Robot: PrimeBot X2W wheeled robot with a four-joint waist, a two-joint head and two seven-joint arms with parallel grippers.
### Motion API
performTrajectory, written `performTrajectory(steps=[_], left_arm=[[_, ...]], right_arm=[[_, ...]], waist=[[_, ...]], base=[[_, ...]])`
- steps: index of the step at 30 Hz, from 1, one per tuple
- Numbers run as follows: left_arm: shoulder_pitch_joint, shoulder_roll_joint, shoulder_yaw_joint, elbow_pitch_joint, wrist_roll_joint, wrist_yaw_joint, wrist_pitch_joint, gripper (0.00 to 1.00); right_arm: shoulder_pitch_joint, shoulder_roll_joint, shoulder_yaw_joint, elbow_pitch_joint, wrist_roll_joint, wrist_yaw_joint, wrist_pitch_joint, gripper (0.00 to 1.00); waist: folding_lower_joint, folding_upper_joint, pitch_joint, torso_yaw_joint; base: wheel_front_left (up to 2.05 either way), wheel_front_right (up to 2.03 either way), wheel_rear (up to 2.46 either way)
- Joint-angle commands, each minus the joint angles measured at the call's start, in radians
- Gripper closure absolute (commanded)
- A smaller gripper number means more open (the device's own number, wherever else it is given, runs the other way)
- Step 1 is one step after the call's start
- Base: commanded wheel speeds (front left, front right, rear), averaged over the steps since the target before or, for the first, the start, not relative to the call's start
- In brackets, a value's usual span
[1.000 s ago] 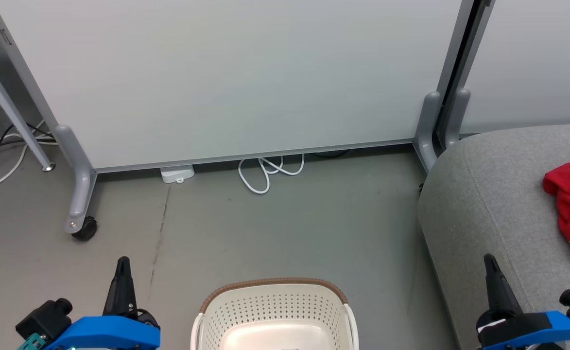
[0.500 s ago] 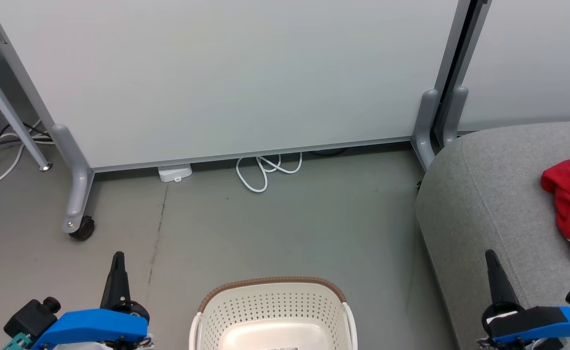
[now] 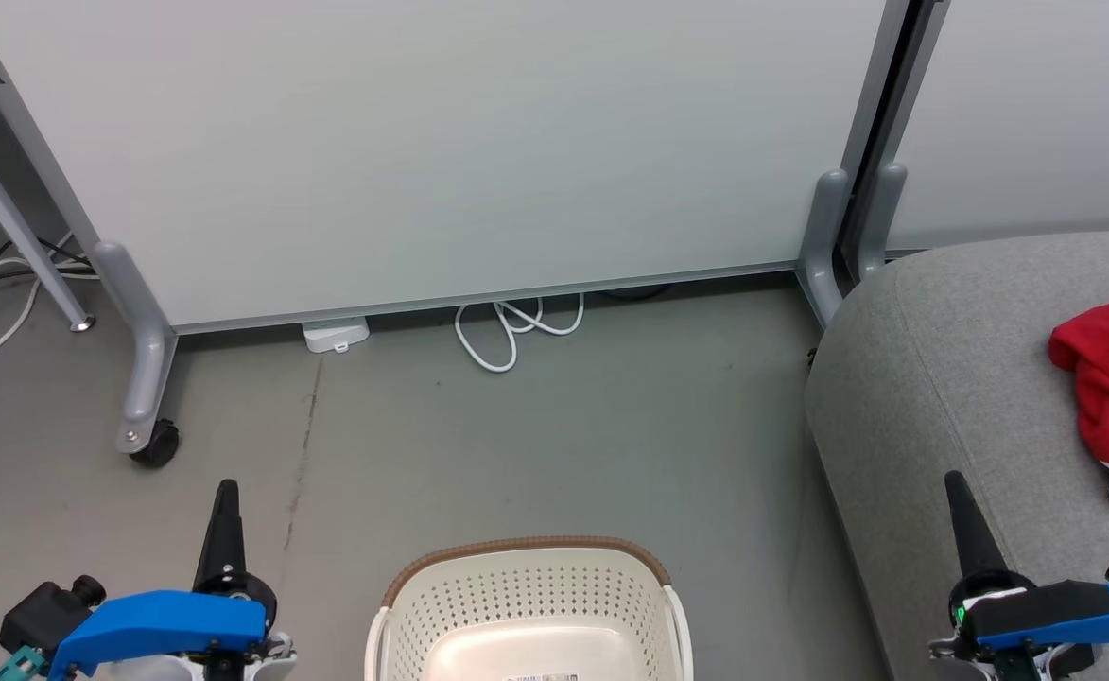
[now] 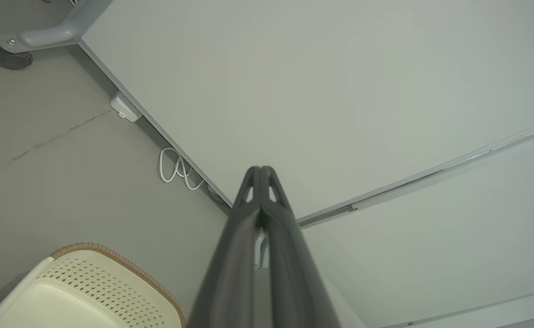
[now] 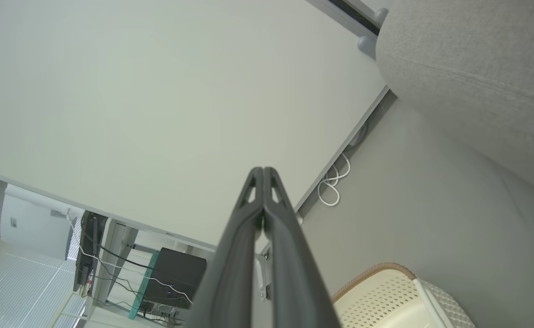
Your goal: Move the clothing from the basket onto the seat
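We see red clothing (image 3: 1104,378) lying on the grey seat (image 3: 942,378), far right. Basket (image 3: 526,549) sits on the floor (image 3: 554,445) between left claw (image 3: 226,490) and right claw (image 3: 953,482); both claws pressed fully closed, holding nothing.

The left pincer (image 4: 261,169) is closed tip to tip, empty; the basket (image 4: 94,247) sits low to its right; a white cable (image 4: 166,169) loops farther ahead, under the panel (image 4: 321,91).
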Motion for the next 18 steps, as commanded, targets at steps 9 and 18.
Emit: performTrajectory(steps=[9, 18], left_arm=[[-0.033, 0.001, 0.018, -0.013, -0.108, -0.009, 0.027, 1.0], [-0.042, 0.001, 0.025, -0.014, -0.195, -0.011, 0.049, 1.0]], right_arm=[[-0.03, 0.001, -0.007, -0.015, 0.106, 0.0, 0.027, 1.0], [-0.036, 0.003, -0.01, -0.016, 0.188, 0.0, 0.048, 1.0]], waist=[[-0.0001, 0.0, 0.003, -0.004], [-0.0001, 0.0, 0.006, -0.008]], base=[[0.0, 0.0, 0.0], [0.0, 0.0, 0.0]])
